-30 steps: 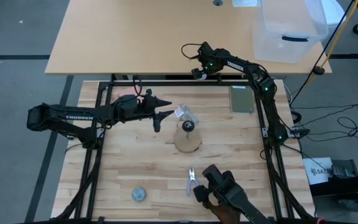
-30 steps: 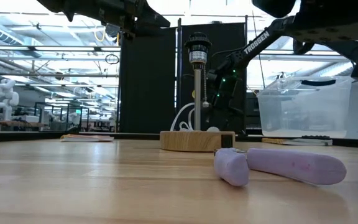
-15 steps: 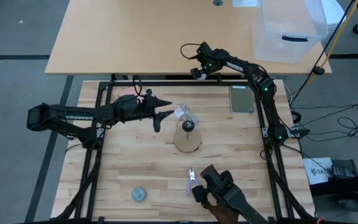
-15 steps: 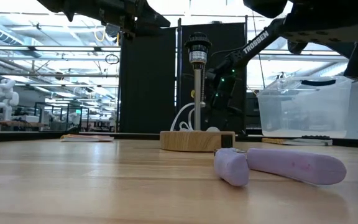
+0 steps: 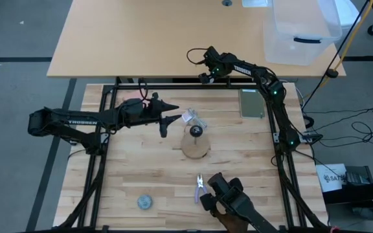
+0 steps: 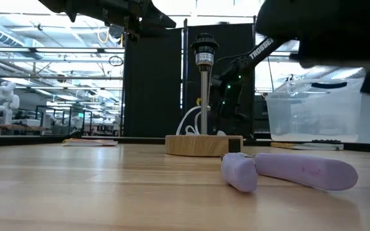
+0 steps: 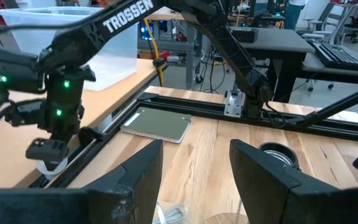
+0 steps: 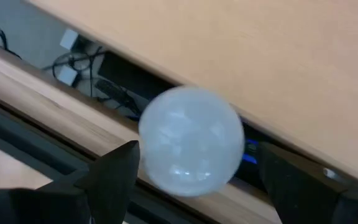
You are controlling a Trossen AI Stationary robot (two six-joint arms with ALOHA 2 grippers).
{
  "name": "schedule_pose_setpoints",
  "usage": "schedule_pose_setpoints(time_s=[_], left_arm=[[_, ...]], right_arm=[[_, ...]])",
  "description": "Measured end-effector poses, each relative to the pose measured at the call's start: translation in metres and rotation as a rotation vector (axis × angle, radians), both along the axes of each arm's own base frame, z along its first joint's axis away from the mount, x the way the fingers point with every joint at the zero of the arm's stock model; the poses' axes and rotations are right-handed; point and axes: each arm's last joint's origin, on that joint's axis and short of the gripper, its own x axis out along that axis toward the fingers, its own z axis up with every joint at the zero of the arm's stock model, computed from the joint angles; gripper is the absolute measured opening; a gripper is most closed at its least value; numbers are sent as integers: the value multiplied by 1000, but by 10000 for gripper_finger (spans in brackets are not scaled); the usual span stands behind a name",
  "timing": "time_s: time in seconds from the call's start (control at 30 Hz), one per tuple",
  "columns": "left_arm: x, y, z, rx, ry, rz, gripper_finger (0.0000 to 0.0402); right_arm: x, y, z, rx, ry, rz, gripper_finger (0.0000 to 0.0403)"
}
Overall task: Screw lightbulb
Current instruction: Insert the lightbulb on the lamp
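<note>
The lightbulb [image 8: 191, 140], white and rounded, lies at the table's far edge by the black frame rail; it also shows under my right gripper in the left wrist view [image 7: 47, 167]. My right gripper [image 5: 203, 77] points steeply down over it, open, with one finger on each side of the bulb and a little room showing. The lamp stand [image 5: 195, 144], a round wooden base with an upright black socket [image 6: 204, 46], sits mid-table. Left of it, my left gripper [image 5: 172, 112] waits above the table, open and nearly level.
Purple-handled pliers [image 5: 199, 188] and a blue-grey ball [image 5: 144, 202] lie toward the near edge, beside a bulky dark object [image 5: 228, 202]. A grey-green pad [image 5: 252, 102] lies far right. The lamp's white cord [image 5: 191, 118] lies behind the stand. A clear bin [image 5: 303, 29] is on the neighbouring table.
A dark shape close to the low camera has spread over the top right of that view. Neither gripper has visibly shifted, opened or shut.
</note>
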Motion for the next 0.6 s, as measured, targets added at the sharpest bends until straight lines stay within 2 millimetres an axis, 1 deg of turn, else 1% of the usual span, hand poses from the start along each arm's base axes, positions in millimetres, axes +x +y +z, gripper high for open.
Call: schedule_pose_setpoints(time_s=[0.1,0.5,0.6], left_arm=[[0,0,0,0,0,0,190],[0,0,0,1,0,0,190],[0,0,0,1,0,0,190]], right_arm=[[1,0,-7,-15,36,-12,313],[3,-2,-6,-41,22,-24,313],[2,-2,-7,-32,30,-24,302]])
